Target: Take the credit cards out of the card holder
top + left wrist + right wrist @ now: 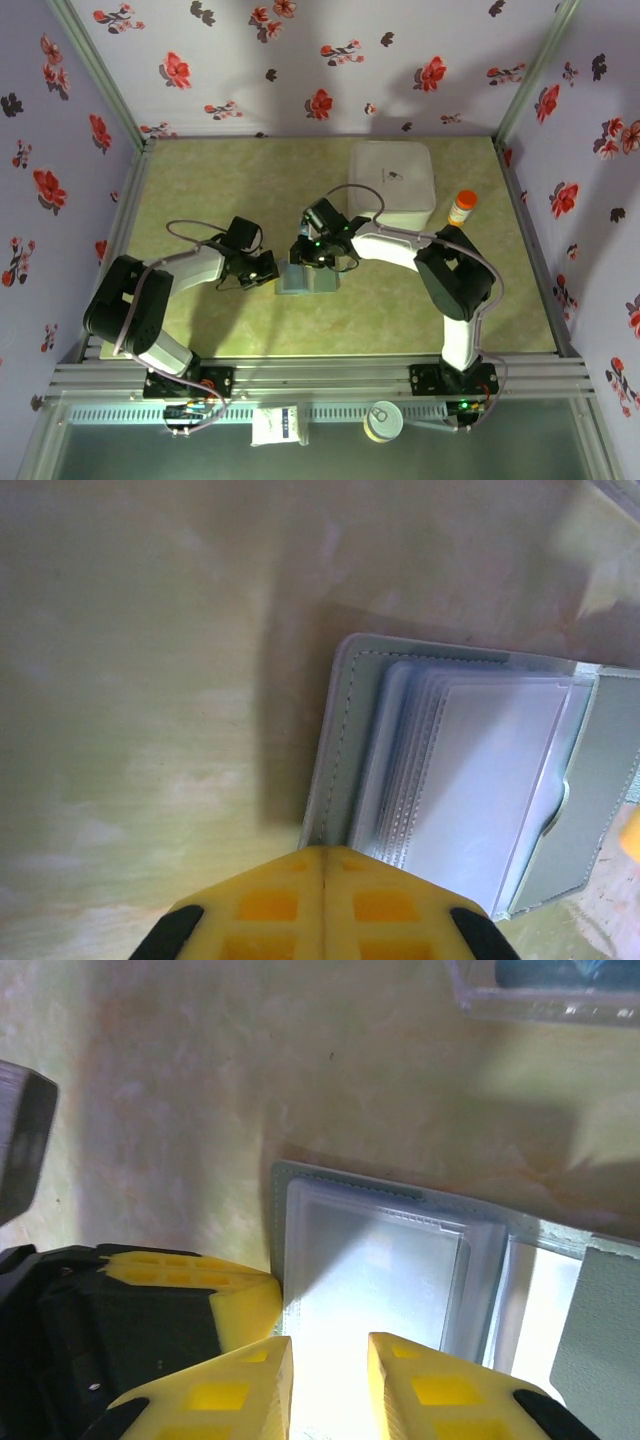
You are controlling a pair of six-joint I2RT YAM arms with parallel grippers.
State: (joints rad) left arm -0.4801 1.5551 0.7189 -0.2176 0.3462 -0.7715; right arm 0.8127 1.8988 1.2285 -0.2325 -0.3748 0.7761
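The slate grey-blue bifold card holder (308, 281) lies open. I judge my left gripper (322, 860), pads pressed together, sits at its left edge to pin it. My right gripper (330, 1355), narrowly parted, hovers over its clear sleeves (370, 1260), ready to pinch.

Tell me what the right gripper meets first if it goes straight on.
Likely the card holder: the right gripper points at its clear sleeves, just ahead; depth is unclear.

the top camera looks steeply down from above the near edge over the whole pale green table (400, 320); both wrist cameras face down, very close, sharing the open slate grey-blue bifold wallet (470, 770)
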